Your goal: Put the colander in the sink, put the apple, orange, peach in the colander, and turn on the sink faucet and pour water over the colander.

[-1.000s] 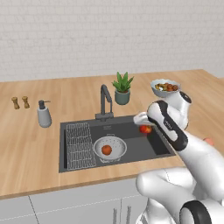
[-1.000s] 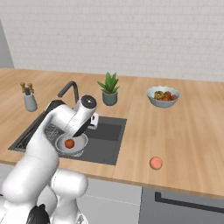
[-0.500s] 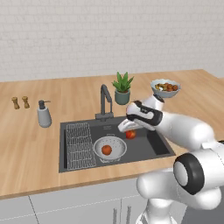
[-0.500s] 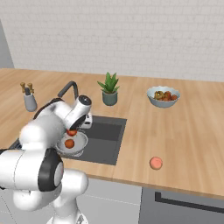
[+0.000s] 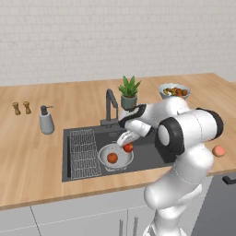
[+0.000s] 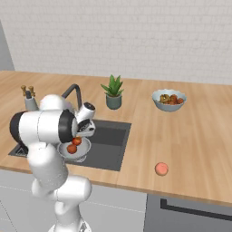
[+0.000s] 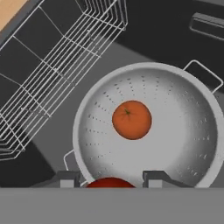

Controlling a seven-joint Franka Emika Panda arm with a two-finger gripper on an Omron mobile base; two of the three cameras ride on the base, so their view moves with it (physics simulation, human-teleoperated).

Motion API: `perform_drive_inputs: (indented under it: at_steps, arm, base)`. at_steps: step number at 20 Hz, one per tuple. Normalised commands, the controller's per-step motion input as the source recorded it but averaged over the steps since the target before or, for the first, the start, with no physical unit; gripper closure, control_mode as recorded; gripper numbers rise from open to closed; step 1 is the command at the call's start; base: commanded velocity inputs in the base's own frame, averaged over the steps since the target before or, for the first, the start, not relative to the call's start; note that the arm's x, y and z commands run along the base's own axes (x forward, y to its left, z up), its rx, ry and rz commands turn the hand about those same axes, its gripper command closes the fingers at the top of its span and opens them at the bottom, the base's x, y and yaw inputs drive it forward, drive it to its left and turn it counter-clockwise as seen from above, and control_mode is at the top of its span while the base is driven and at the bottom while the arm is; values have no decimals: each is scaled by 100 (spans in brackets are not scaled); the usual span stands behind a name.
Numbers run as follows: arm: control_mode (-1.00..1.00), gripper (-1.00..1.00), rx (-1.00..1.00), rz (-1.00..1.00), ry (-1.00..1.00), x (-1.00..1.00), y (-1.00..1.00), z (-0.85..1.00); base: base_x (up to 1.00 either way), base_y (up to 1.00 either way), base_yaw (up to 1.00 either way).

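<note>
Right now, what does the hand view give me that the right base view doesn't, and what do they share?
Hand view alone: the sink's wire rack beside the colander, and the colander's perforations. Right base view alone: the peach on the counter, the faucet, the plant and the food bowl. Both: the orange lying in the colander, with the claw holding the apple over it.

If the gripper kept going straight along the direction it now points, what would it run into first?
Most likely the colander in the sink: the gripper, shut on the apple, points down into its bowl near the rim. The orange lies further in; depth is unclear.
</note>
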Motion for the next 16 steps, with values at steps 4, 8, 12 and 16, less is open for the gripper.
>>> perform_drive_inputs:
  at_steps: [4, 8, 12, 16]
  arm:
    - [-100, 100, -4, 22, 5, 47, 5, -89]
    - [-100, 100, -2, 20, 3, 44, 0, -84]
    - [-100, 100, 0, 19, 2, 49, 1, -71]
    - [-100, 100, 0, 18, 0, 46, 4, -55]
  base:
    - [0, 0, 0]
    - [0, 0, 0]
    - [0, 0, 0]
    - [0, 0, 0]
